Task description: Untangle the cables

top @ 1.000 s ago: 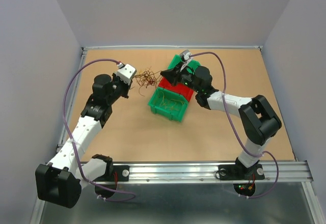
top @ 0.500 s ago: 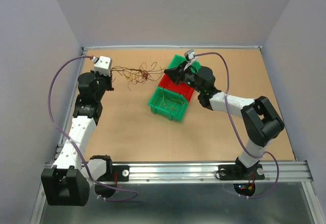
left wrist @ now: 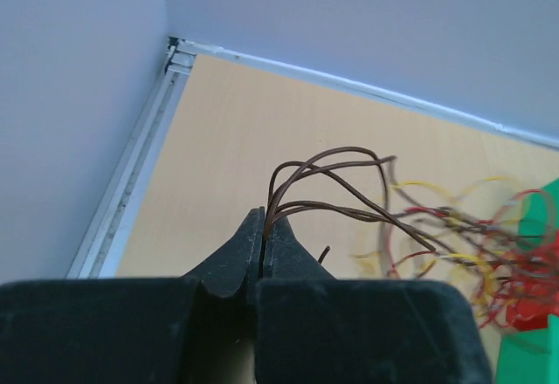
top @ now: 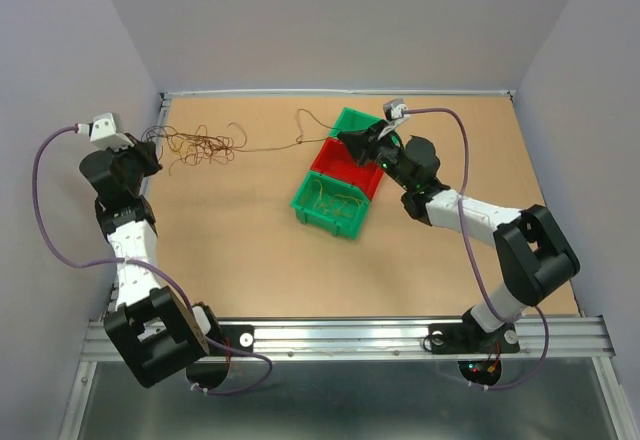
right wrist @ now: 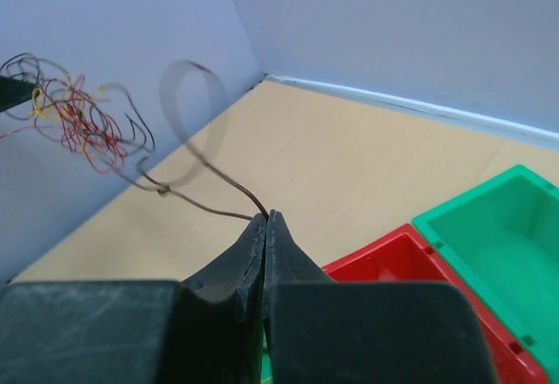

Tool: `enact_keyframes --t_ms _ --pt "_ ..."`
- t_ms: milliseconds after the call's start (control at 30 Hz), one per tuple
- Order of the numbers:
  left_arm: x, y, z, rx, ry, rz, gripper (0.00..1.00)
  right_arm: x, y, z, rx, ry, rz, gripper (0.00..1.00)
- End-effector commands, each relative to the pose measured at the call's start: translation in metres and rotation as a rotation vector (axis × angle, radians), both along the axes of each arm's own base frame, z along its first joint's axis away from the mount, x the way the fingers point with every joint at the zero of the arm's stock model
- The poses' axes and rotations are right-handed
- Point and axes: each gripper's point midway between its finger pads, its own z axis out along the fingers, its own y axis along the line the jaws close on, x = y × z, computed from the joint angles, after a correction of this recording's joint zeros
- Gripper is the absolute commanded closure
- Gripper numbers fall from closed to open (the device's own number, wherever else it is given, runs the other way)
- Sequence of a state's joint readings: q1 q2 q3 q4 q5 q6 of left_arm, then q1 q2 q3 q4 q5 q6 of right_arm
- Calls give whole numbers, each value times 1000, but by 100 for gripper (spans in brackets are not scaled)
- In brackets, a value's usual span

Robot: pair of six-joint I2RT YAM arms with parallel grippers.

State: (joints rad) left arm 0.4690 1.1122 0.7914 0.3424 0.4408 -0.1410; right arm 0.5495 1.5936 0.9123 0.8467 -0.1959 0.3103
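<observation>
The cables form a tangled clump (top: 200,146) of red-brown, yellow and dark strands at the far left of the table. My left gripper (top: 152,146) is shut on several brown strands (left wrist: 323,179) at the clump's left end. One thin brown strand (top: 275,146) runs taut from the clump to my right gripper (top: 346,138), which is shut on its end (right wrist: 218,209). The strand has a loop (top: 300,120) near that gripper. The clump also shows in the right wrist view (right wrist: 74,113) and in the left wrist view (left wrist: 472,253).
Three small bins stand in a diagonal row mid-table: a near green bin (top: 312,216) with yellow wire in it, a red bin (top: 332,156), and a far green bin (top: 352,118). Walls close the table at the back and on both sides.
My left arm has swung far to the left with the clump. One brown strand has been pulled out long between the two grippers. My right gripper has shifted slightly right.
</observation>
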Motion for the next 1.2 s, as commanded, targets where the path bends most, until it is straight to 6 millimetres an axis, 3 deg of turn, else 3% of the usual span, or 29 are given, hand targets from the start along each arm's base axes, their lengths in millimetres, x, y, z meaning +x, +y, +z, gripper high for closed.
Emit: enact_keyframes --t_ms 0,133,167,267,300,467,733,767,833,867,967,1000,1033,1133,1167 --pt "5 7 19 -30 -87 -12 100 11 -38 25 51 -62 -139 99" --pt "6 17 12 -54 -73 22 100 16 -72 30 90 -43 -230 99" --pt "6 21 12 -62 -72 35 100 21 -96 38 114 -47 -275 99" --pt "2 31 13 -82 -81 73 100 22 -130 31 164 9 -297 99" --pt "0 31 14 -80 -85 76 100 24 -150 35 177 1 -324 99" --pt "2 10 16 -47 -101 -34 100 23 -173 35 157 -10 -364 100" --pt "13 -5 3 -39 -67 -90 100 48 -161 30 123 20 -284 100" --pt "13 -6 3 -42 -67 -97 100 54 -157 20 116 44 -270 99" --pt "15 -9 0 -43 -60 -105 100 60 -148 24 106 38 -222 99" --pt "16 -11 -1 -42 -57 -111 100 67 -144 13 92 60 -206 99" --pt "19 -25 -3 -15 -56 -141 100 82 -133 8 54 69 -157 99" --pt "18 -31 0 -1 -64 -148 100 90 -132 -7 38 99 -158 100" --pt "19 -36 -2 17 -61 -146 100 97 -130 -2 28 84 -150 99" --pt "17 -45 4 49 -79 -146 100 112 -123 -18 1 117 -120 99" --pt "16 -48 4 58 -81 -146 100 117 -121 -14 1 114 -114 99"
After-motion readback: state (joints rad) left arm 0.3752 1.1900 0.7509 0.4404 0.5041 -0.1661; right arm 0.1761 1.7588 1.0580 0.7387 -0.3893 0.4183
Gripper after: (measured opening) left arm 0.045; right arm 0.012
